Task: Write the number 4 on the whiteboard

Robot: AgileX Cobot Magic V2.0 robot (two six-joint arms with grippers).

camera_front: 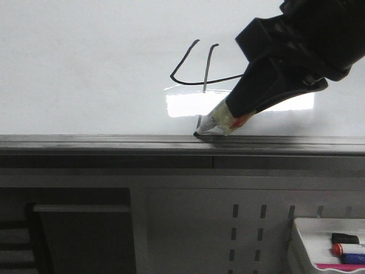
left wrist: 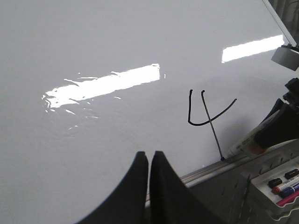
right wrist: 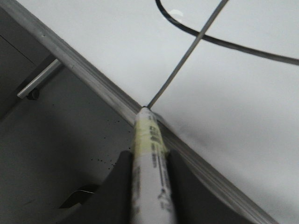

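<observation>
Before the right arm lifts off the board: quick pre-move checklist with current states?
1. Number 4 has slanted stroke, crossbar and stem: ok.
2. Stem reaches the edge rail of the whiteboard; marker tip on the rail itself: not ok.
3. Marker clamped in the right gripper: ok.
4. Left gripper shut, apart from the 4: ok.
5. Marker tray below the rail, out of the lift path: ok.
6. Ink dry: cannot tell.
</observation>
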